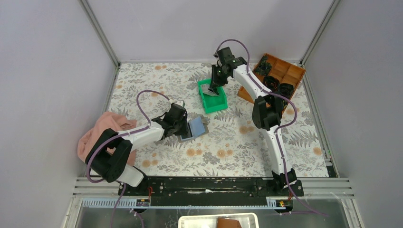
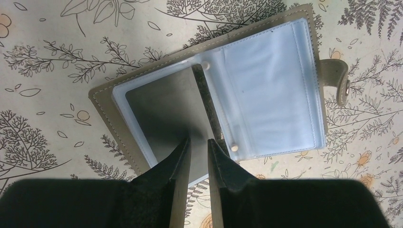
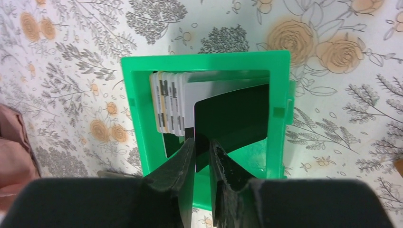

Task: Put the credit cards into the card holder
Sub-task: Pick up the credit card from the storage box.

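The card holder (image 1: 196, 127) (image 2: 266, 85) lies open on the floral table, its clear sleeves facing up. A dark grey credit card (image 2: 161, 109) sits in its left sleeve. My left gripper (image 1: 182, 128) (image 2: 198, 141) hovers over that leaf's near edge, open by a narrow gap with nothing between the fingers. Several credit cards (image 3: 168, 102) stand on edge against the left wall of the green bin (image 1: 207, 105) (image 3: 133, 104). My right gripper (image 1: 215, 88) (image 3: 203, 141) reaches into the bin. Its jaws stand narrowly apart on either side of the near corner of one dark card (image 3: 233, 118).
A brown compartment tray (image 1: 291, 72) with dark items stands at the back right, beside the right arm. A pink cloth (image 1: 102, 130) (image 3: 12, 152) lies at the left by the left arm. The holder's snap tab (image 2: 340, 80) sticks out to its right.
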Robot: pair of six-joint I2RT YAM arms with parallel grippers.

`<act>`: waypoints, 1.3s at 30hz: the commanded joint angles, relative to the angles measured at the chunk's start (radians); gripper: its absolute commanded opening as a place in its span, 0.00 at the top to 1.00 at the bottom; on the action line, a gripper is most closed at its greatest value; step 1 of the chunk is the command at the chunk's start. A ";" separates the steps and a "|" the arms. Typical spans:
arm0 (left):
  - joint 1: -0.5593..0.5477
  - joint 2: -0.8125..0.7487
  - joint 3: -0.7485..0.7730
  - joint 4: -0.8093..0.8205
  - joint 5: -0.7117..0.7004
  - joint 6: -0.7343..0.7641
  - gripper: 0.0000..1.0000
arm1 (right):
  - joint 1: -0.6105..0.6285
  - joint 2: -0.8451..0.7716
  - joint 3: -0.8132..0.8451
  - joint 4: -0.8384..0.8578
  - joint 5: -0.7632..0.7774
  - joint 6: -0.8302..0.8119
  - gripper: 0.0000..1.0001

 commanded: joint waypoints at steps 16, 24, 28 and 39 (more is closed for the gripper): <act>-0.002 0.019 0.010 0.052 0.014 0.003 0.74 | 0.012 -0.042 0.033 -0.086 0.274 -0.145 0.85; -0.002 0.004 0.024 0.035 -0.009 0.003 0.72 | 0.024 -0.059 0.009 -0.065 0.309 -0.168 1.00; -0.002 -0.018 0.039 0.025 -0.025 0.006 0.68 | 0.031 -0.085 -0.003 -0.048 0.332 -0.176 1.00; -0.001 -0.104 0.097 0.010 -0.080 0.023 0.58 | 0.047 -0.204 -0.065 -0.007 0.376 -0.187 1.00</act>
